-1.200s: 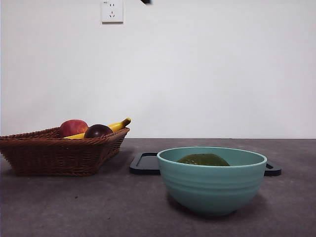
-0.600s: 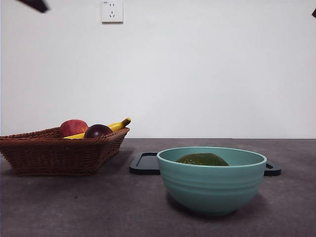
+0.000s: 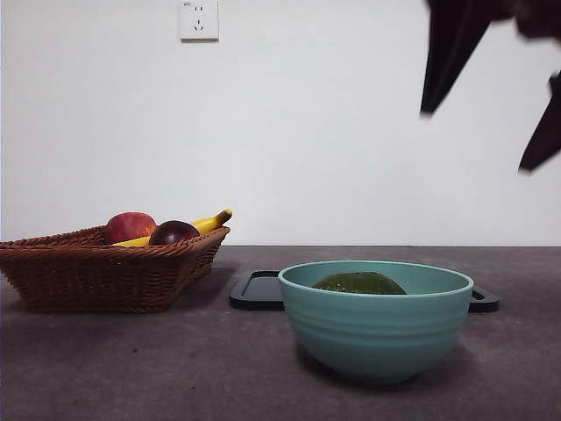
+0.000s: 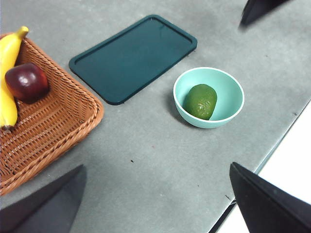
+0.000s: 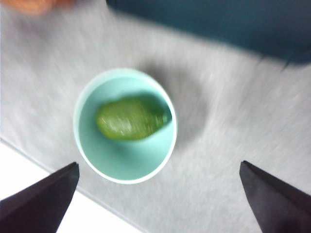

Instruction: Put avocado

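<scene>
Black right gripper (image 3: 486,132) now above bowl (image 3: 377,329).

The bowl (image 3: 376,317) stands near the table's front edge (image 4: 272,150) with its mouth open to the air above, and only the avocado (image 4: 200,101) lies inside, so the way in from overhead is free. Its wall rises around the fruit and blocks any level reach from the side. The right gripper (image 3: 486,96) hangs high above the bowl, jaws spread wide, with clear air between it and the rim. Just behind the bowl lies the flat dark tray (image 4: 133,57), low and bare. The basket (image 4: 46,126) holding a banana (image 4: 8,73) and a dark round fruit (image 4: 26,82) sits well apart to one side, with open tabletop between it and the bowl.
</scene>
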Robot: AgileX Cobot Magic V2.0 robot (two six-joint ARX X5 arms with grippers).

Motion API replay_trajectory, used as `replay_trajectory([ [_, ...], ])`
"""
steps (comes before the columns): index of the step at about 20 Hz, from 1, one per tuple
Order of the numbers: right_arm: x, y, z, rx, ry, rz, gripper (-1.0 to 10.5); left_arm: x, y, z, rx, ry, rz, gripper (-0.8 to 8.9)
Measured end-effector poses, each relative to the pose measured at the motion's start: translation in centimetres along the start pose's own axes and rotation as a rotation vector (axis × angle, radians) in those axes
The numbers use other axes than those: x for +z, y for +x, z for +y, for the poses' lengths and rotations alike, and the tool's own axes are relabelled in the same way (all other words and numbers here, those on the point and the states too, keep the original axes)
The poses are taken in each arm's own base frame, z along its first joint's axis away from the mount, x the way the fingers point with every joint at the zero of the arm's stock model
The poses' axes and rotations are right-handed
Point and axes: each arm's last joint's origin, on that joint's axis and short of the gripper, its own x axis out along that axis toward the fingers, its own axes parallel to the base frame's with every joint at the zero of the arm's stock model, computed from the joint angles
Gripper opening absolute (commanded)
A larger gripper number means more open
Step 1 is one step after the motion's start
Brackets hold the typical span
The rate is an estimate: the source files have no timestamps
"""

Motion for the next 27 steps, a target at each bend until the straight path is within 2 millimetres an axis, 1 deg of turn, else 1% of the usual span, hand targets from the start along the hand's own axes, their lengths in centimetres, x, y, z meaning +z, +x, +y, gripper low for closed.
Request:
replay_trajectory([
  [2, 0.7, 2.4, -0.1, -0.014, -0.004, 0.083, 5.2, 0.0, 0.0, 0.0, 0.000, 0.000, 0.000, 4.69],
  [5, 1.6, 5.5, -0.5, -0.053, -0.007, 0.168, 5.2, 0.0, 0.0, 0.0, 0.000, 0.000, 0.001, 4.69],
  [7, 1.8, 7.2, -1.0, -0.111, -0.004, 0.217, 5.0, 0.0, 0.0, 0.0, 0.000, 0.000, 0.000, 4.69],
  [9, 2.0, 8.3, -1.4, -0.147, -0.005, 0.252, 4.6, 0.0, 0.0, 0.0, 0.000, 0.000, 0.000, 4.69],
  [13, 2.3, 9.2, -1.7, -0.144, -0.019, 0.255, 4.1, 0.0, 0.0, 0.0, 0.000, 0.000, 0.000, 4.69],
  [15, 2.4, 9.9, -1.8, -0.144, -0.016, 0.265, 4.1, 0.0, 0.0, 0.0, 0.000, 0.000, 0.000, 4.69],
  [16, 2.5, 10.2, -1.9, -0.145, -0.013, 0.273, 3.8, 0.0, 0.0, 0.0, 0.000, 0.000, 0.000, 4.69],
  [18, 2.5, 10.7, -2.1, -0.147, -0.010, 0.287, 2.6, 0.0, 0.0, 0.0, 0.000, 0.000, 0.000, 4.69],
  [21, 2.5, 11.2, -2.2, -0.122, -0.002, 0.306, 0.0, 0.0, 0.0, 0.0, 0.000, 0.000, 0.000, 4.69],
  [23, 2.5, 11.3, -2.0, -0.073, 0.002, 0.310, 0.1, 0.0, 0.0, 0.0, 0.000, 0.000, 0.001, 4.69],
  [27, 2.6, 11.4, -1.9, -0.066, 0.007, 0.296, 0.1, 0.0, 0.0, 0.0, 0.000, 0.000, 0.000, 4.69],
])
